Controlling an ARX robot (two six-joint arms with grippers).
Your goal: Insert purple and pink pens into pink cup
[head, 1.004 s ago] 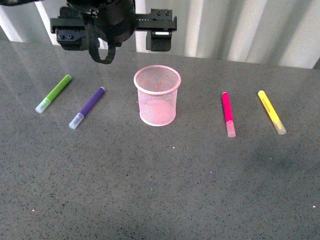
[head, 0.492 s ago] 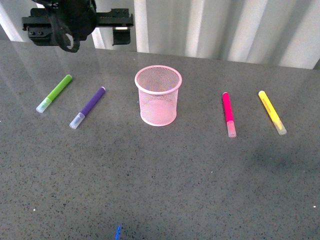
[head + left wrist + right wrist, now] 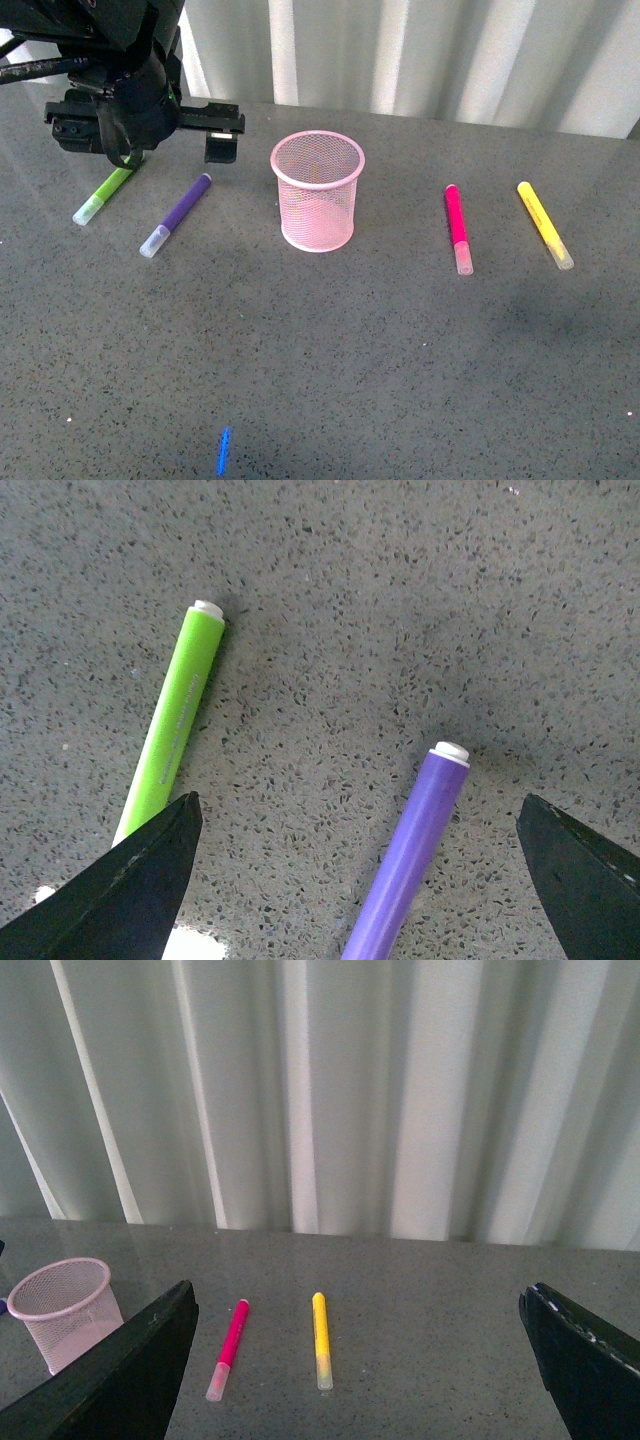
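Observation:
The purple pen (image 3: 176,214) lies flat on the grey table left of the pink mesh cup (image 3: 317,190), which stands upright and looks empty. The pink pen (image 3: 456,226) lies right of the cup. My left gripper (image 3: 145,127) is open above the far end of the purple pen; in the left wrist view the purple pen (image 3: 412,850) lies between the wide-apart jaws, nearer one finger (image 3: 585,875). My right gripper (image 3: 360,1400) is open and empty, out of the front view; its wrist view shows the pink pen (image 3: 229,1348) and the cup (image 3: 64,1312).
A lime-green marker (image 3: 106,189) lies left of the purple pen, partly under my left gripper; it also shows in the left wrist view (image 3: 172,720). A yellow marker (image 3: 543,223) lies right of the pink pen. A white curtain (image 3: 420,55) hangs behind the table's far edge.
My left arm has moved left and come down from above the cup to just over the purple and green markers. The pens and cup have not moved.

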